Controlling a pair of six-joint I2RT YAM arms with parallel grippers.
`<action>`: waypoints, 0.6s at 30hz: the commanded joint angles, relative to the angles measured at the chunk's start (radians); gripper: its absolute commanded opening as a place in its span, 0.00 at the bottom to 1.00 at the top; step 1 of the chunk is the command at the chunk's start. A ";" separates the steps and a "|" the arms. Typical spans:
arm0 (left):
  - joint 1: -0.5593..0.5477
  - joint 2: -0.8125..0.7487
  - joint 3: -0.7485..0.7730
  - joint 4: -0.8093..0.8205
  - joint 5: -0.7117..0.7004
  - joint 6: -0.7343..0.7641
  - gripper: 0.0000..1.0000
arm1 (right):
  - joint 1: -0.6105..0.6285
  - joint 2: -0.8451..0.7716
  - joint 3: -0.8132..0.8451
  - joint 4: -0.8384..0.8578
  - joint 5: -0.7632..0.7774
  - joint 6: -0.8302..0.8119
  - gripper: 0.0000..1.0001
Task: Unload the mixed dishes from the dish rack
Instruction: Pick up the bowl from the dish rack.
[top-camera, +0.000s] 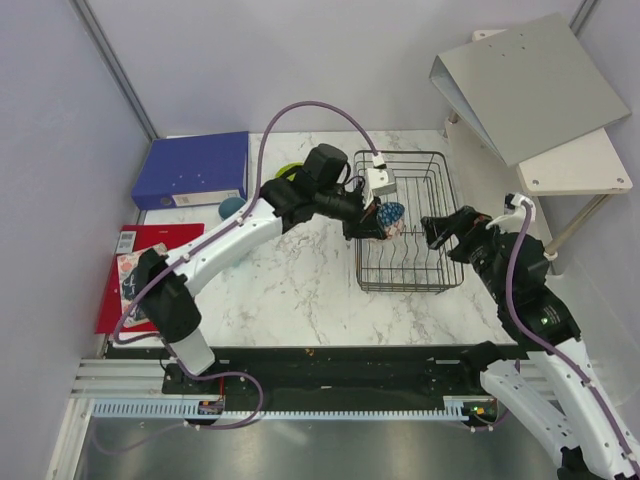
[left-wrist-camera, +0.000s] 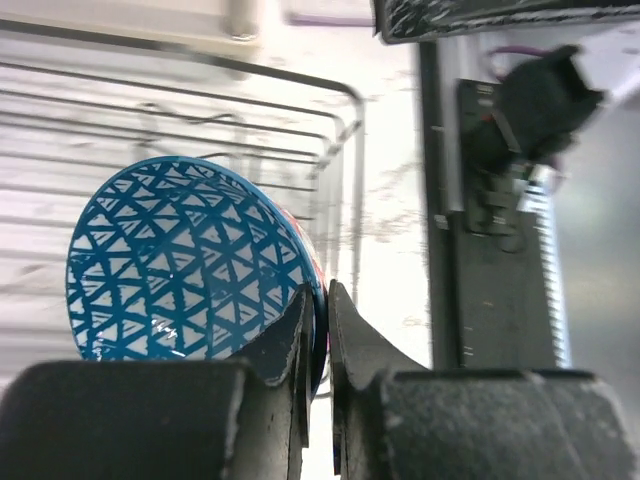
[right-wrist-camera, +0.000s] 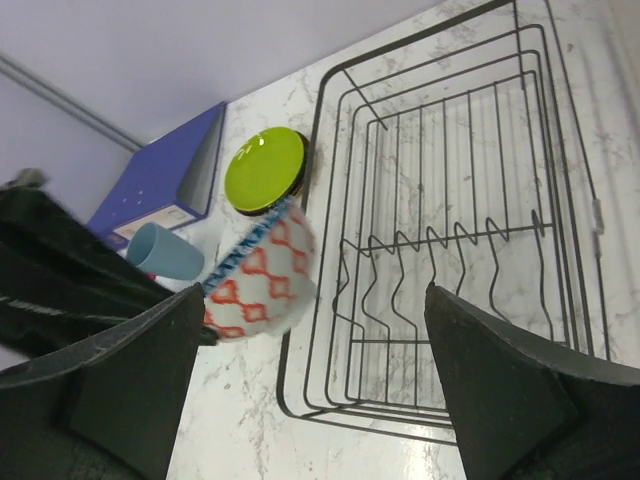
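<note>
Left gripper (left-wrist-camera: 318, 330) pinches rim of bowl (left-wrist-camera: 180, 260), which is blue-patterned inside and red-patterned outside (right-wrist-camera: 265, 280) — rim grip likely meant to carry it.
Bowl held tilted at left wall of rack (top-camera: 400, 153), clear of slot wires.
Right gripper (top-camera: 447, 222) spread wide at rack's right side — likely standby.
Green plate (right-wrist-camera: 263, 170) and cup (right-wrist-camera: 165, 252) sit on table by binder (right-wrist-camera: 160, 190).

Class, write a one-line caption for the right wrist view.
Left gripper holds a patterned bowl at the edge of the dish rack; green plate and blue cup nearby.
</note>
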 joint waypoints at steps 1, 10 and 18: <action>-0.067 -0.187 -0.030 0.050 -0.542 0.054 0.02 | 0.002 0.108 0.115 -0.133 0.125 0.006 0.98; -0.155 -0.420 -0.365 0.080 -1.145 0.128 0.02 | 0.002 0.318 0.243 -0.172 0.011 -0.024 0.95; -0.229 -0.531 -0.537 0.056 -1.089 0.165 0.02 | 0.070 0.528 0.405 -0.214 -0.135 -0.123 0.89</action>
